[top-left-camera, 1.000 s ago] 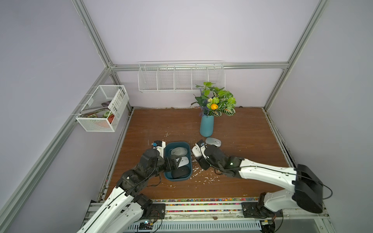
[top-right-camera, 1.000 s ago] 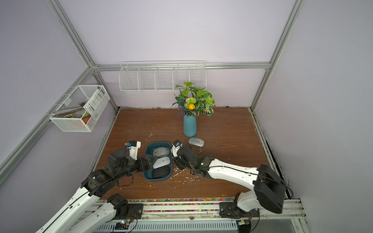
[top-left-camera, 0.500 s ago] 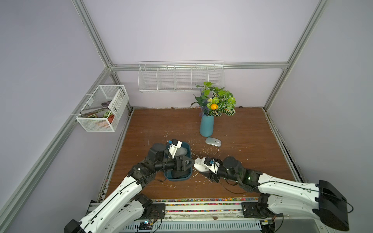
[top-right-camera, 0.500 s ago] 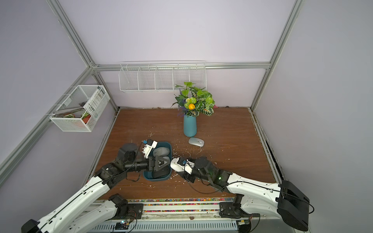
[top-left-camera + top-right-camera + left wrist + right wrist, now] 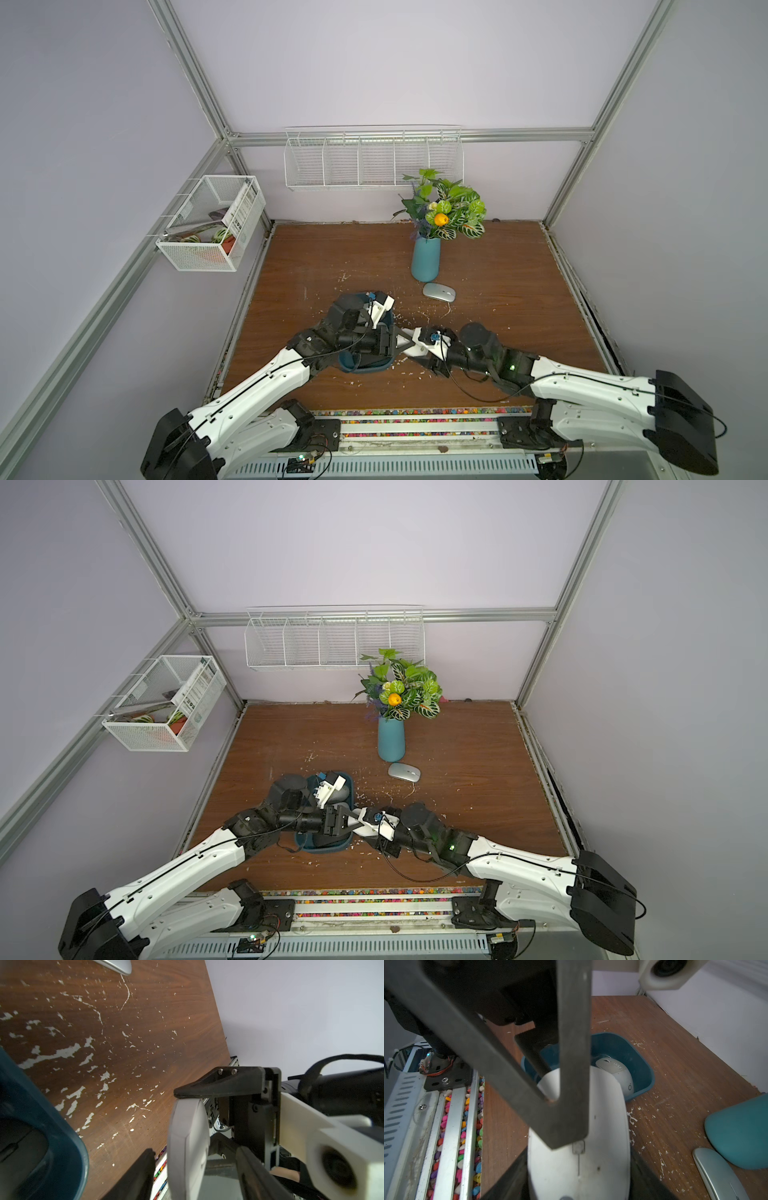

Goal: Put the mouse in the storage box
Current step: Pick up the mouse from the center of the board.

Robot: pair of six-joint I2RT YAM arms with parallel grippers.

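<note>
Now | my right end effector [image 5: 577,1165] grips the white mouse [image 5: 602,1126] | my left end effector [image 5: 195,1153] stands open around it | looks light, hard, slippery; I'd pinch its sides.

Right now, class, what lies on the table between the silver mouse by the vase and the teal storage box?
Nothing but bare wooden table, flecked with white scuffs, between the silver mouse and the storage box; both top views show it.

I see a dark teal storage box [image 5: 623,1049], a white mouse [image 5: 579,1163] and a silver mouse [image 5: 439,292], a light-blue vase [image 5: 425,259] holding green, pale-striped leaves [image 5: 461,208], and a brown wood-grain counter [image 5: 498,282] flecked with white. The wire baskets [image 5: 374,162] are white.
</note>
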